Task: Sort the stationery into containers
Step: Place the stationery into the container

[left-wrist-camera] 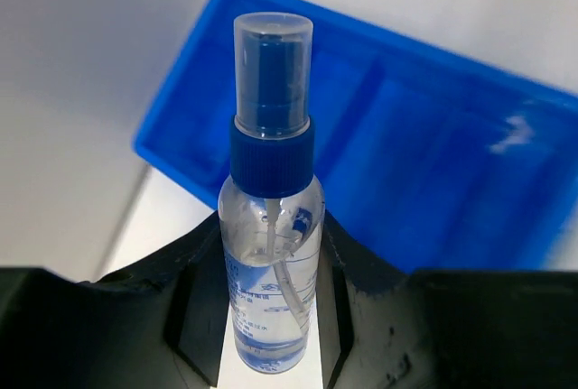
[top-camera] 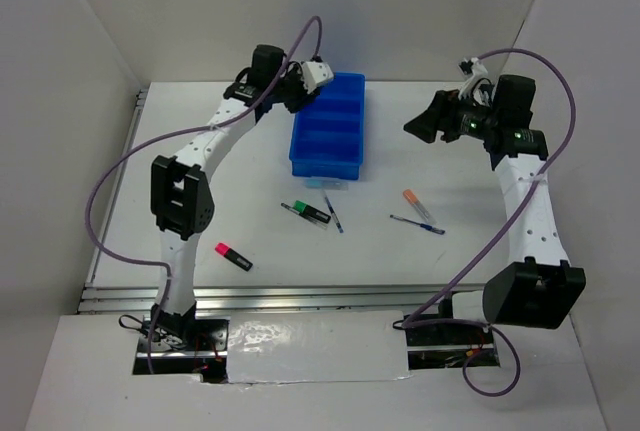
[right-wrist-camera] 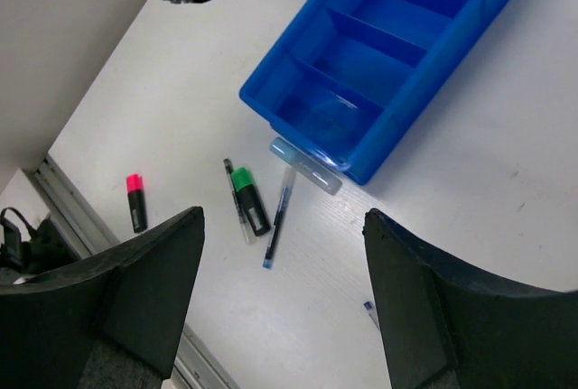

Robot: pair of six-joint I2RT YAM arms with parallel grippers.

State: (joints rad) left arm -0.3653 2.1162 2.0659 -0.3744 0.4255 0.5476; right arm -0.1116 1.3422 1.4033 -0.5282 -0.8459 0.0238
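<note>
My left gripper (left-wrist-camera: 271, 226) is shut on a clear spray bottle (left-wrist-camera: 271, 263) with a blue collar and clear cap, held just over the far left end of the blue four-compartment tray (left-wrist-camera: 433, 163). In the top view that gripper (top-camera: 310, 76) sits at the tray's (top-camera: 325, 168) far left corner. My right gripper (top-camera: 420, 126) hangs open and empty, high to the right of the tray. On the table lie a green highlighter (top-camera: 313, 213) beside a dark pen (right-wrist-camera: 237, 199), a blue pen (top-camera: 334, 213), a pink highlighter (top-camera: 233, 257), an orange highlighter (top-camera: 417, 204) and another blue pen (top-camera: 417, 224).
A pale translucent stick-shaped item (right-wrist-camera: 305, 164) lies against the tray's near wall (right-wrist-camera: 361, 168). White walls close in the table at the back and sides. A metal rail (top-camera: 250, 296) runs along the near edge.
</note>
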